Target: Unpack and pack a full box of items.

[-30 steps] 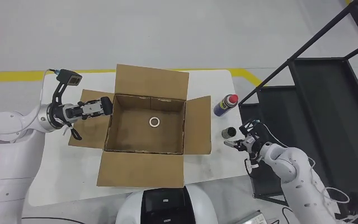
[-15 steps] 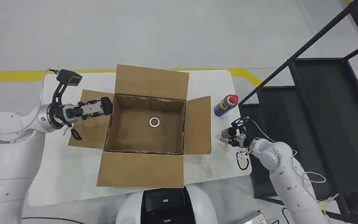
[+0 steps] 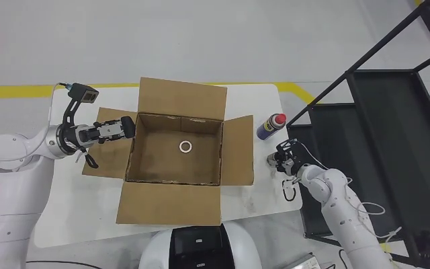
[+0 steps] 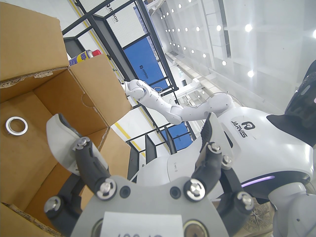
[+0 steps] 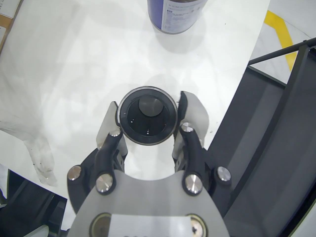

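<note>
An open cardboard box point(image 3: 232, 151) sits in the middle of the white table point(image 3: 74, 208). A small metal ring point(image 3: 185, 145) point(image 4: 16, 125) lies on the box floor. My left gripper point(image 3: 127, 126) point(image 4: 132, 119) hangs open over the box's left flap, holding nothing. A short black cylinder point(image 5: 148, 117) stands on the table right of the box. My right gripper point(image 3: 279, 161) point(image 5: 148, 99) straddles it, open, with one finger close on each side. A blue spray can point(image 3: 271, 125) point(image 5: 177, 1) with a red cap stands upright just beyond the cylinder.
A black metal rack point(image 3: 376, 134) stands right against the table's right edge, close to my right arm. The box's four flaps are folded outward. A yellow floor line point(image 3: 295, 87) runs behind the table.
My right gripper has moved in from the table's right edge towards the box and now stands around the black cylinder. The left arm has not moved.
</note>
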{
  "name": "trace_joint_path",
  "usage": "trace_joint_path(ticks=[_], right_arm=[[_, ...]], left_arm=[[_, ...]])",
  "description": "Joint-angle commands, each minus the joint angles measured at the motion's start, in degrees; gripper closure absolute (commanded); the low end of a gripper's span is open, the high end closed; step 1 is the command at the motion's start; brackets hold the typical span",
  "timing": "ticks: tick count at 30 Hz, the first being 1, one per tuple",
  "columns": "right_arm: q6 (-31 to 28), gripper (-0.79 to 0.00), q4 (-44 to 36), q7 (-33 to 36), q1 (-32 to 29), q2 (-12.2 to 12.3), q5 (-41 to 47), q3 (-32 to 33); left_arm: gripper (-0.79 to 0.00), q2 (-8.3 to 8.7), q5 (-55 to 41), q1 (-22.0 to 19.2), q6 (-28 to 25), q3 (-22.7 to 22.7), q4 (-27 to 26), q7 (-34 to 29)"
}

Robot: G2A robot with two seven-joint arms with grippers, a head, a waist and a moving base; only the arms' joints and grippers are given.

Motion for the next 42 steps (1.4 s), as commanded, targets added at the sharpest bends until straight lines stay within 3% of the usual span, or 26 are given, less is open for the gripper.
trace_joint_path(ticks=[1, 9, 17, 24, 32, 42], right_arm=[[0.07, 0.0, -0.17, -0.05, 0.07, -0.02, 0.22, -0.19], [-4.67, 0.0, -6.24, 0.0, -4.06, 0.7, 4.86, 3.42], [-7.9, 0.0, -25.36, 1.72, -15.82, 2.08, 10.02, 14.84], [-4.22, 0.0, -41.56, 1.73, -17.87, 2.19, 5.79, 16.41], [-3.9, 0.0, -45.26, 4.39, -8.65, 1.96, 3.46, 5.25], [-2.78, 0.0, -32.3, 13.06, 13.46, -0.82, 6.8, -20.19]], left_arm=[[-0.785, 0.0, 0.0, 0.0, 0.0, 0.0, 0.0, 0.0], [-0.785, 0.0, 0.0, 0.0, 0.0, 0.0, 0.0, 0.0], [-0.785, 0.0, 0.0, 0.0, 0.0, 0.0, 0.0, 0.0], [-0.785, 0.0, 0.0, 0.0, 0.0, 0.0, 0.0, 0.0], [-0.785, 0.0, 0.0, 0.0, 0.0, 0.0, 0.0, 0.0], [-0.785, 0.0, 0.0, 0.0, 0.0, 0.0, 0.0, 0.0]])
